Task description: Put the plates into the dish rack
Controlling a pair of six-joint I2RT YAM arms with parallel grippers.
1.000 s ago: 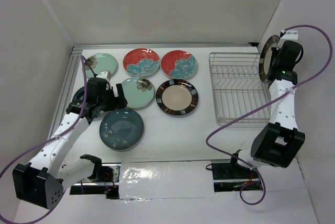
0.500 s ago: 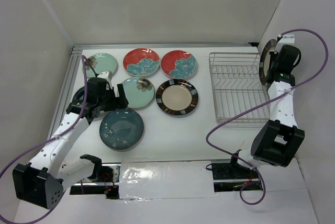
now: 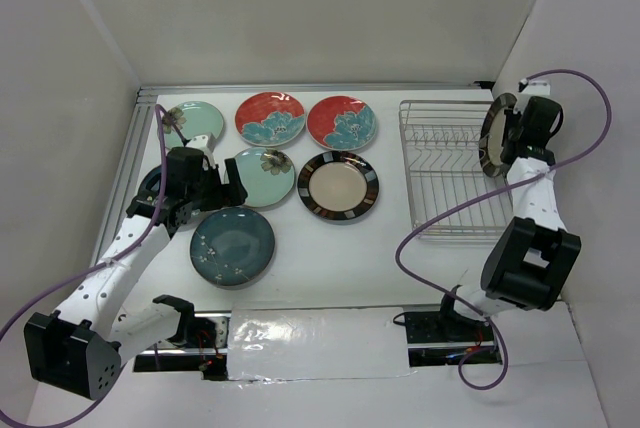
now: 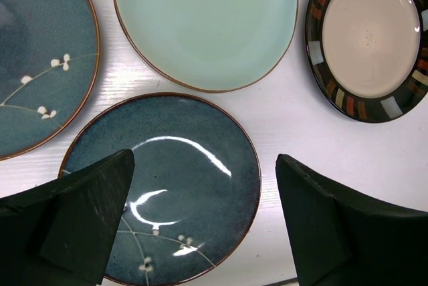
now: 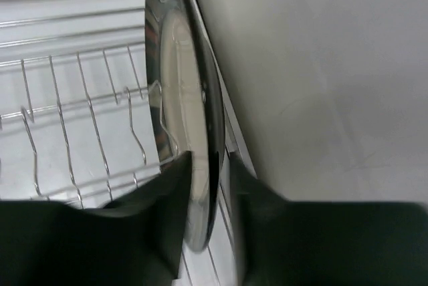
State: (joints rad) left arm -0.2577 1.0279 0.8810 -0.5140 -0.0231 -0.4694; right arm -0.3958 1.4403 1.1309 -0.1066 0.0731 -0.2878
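Observation:
A beige plate with a dark striped rim stands on edge at the right end of the dish rack. My right gripper straddles its rim, jaws slightly apart, with a thin gap beside the right finger. Several plates lie flat on the table: two red ones, two mint ones, a striped one and a teal one. My left gripper hangs wide open above the teal plate, holding nothing.
Another teal plate lies partly under the left arm. The white side wall stands close behind the rack's right end. A purple cable runs slantwise across the rack from its right side to its front left corner.
The right gripper has carried the striped plate left from the wall into the rack's right end and loosened its jaws. The left arm has not moved.

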